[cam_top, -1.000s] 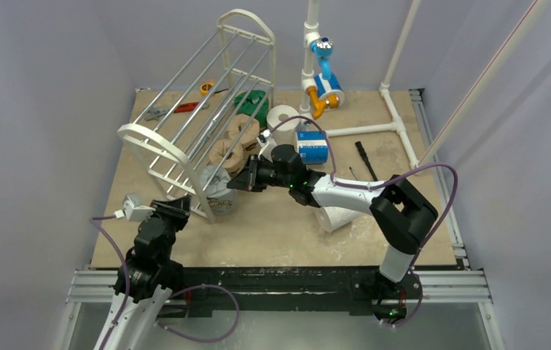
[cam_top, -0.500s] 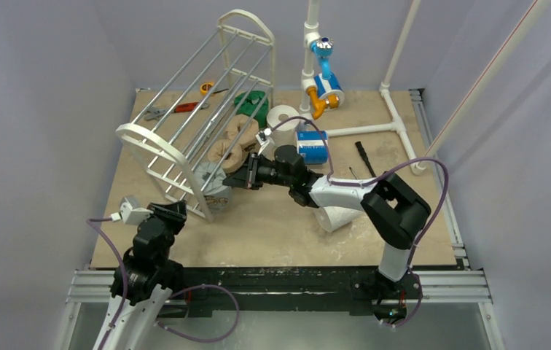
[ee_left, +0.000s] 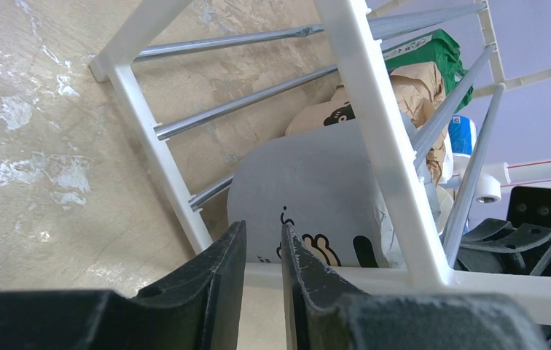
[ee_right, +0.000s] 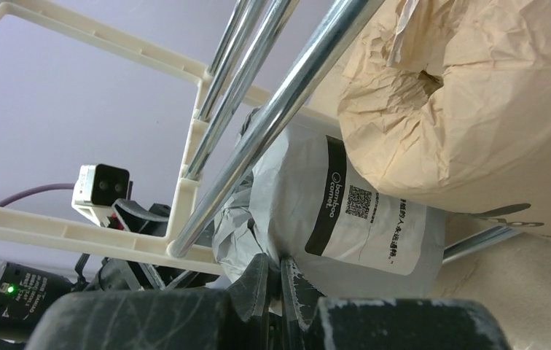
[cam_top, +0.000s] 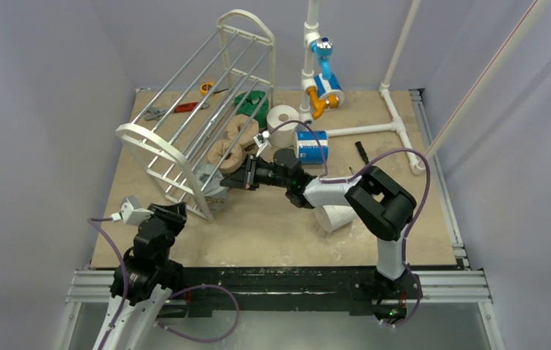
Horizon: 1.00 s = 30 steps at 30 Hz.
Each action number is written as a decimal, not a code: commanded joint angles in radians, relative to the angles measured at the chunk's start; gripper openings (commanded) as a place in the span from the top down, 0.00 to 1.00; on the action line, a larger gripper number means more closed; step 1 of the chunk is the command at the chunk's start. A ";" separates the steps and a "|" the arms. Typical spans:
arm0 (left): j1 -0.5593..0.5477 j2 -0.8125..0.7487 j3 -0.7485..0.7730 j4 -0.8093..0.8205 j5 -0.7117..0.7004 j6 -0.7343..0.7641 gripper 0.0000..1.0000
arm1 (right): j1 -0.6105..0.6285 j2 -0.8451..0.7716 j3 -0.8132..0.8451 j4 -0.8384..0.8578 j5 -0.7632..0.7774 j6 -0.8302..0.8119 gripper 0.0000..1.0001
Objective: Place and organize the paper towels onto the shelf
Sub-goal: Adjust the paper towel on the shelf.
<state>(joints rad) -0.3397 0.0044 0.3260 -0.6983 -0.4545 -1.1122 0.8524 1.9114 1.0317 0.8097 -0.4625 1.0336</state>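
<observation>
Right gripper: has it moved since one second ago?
Yes, slightly: the right gripper has crept left, closer to the shelf's near end frame, at the grey roll.

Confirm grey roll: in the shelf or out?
In. The grey roll sits behind the shelf's end frame and rods, beside a tan roll.

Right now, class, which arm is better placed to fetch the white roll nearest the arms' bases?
Right. The white roll lies just under the right arm; the left fingers sit across the table by the shelf's end frame.
</observation>
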 commanded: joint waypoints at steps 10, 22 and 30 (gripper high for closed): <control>0.005 -0.205 0.040 0.003 -0.016 0.030 0.77 | -0.013 0.073 0.027 0.188 -0.042 0.034 1.00; 0.005 -0.196 0.024 0.010 -0.012 0.020 0.74 | -0.019 0.060 0.023 0.055 -0.011 -0.034 0.88; 0.006 -0.202 0.019 0.006 -0.011 0.013 0.73 | -0.019 0.002 0.024 -0.053 0.024 -0.092 0.63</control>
<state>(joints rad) -0.3397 0.0044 0.3294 -0.7055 -0.4541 -1.1065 0.8345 1.9774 1.0336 0.8204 -0.4606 1.0023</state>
